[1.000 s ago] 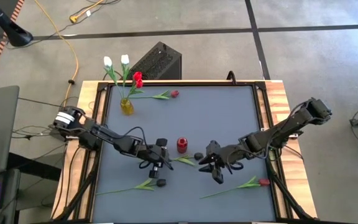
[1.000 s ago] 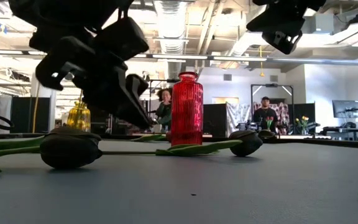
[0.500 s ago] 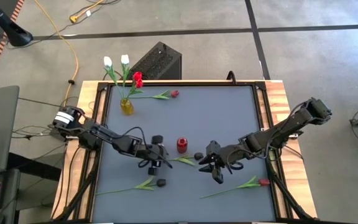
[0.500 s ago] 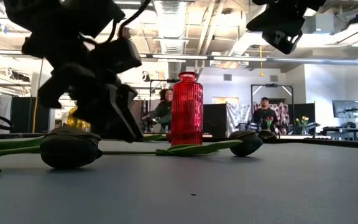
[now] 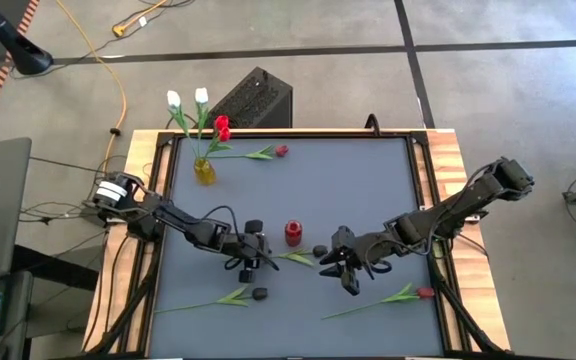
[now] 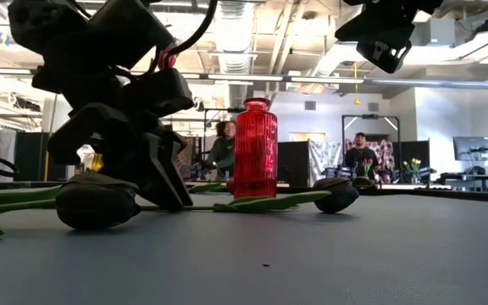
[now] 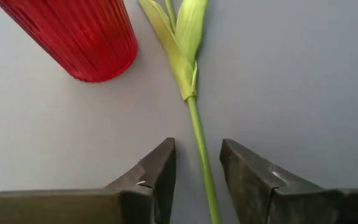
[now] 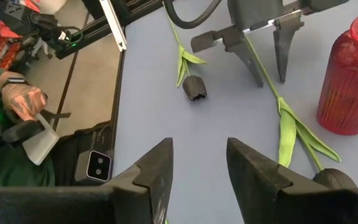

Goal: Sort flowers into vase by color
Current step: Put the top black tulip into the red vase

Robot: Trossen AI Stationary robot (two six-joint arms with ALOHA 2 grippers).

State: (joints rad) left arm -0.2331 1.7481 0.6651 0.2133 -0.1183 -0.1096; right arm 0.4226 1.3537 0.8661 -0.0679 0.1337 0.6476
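Down at the table, the left gripper (image 7: pixel 196 180) stands part-open astride the tulip stem (image 7: pixel 199 146), not clamping it.

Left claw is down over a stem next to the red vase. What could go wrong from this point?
1. The left claw straddles the thin green stem with fingers open on both sides; the stem is narrow, so closing could pinch weakly and let it slip.
2. The ribbed red glass vase stands close beside that stem; lifting or swinging the dark-headed tulip could knock it over.
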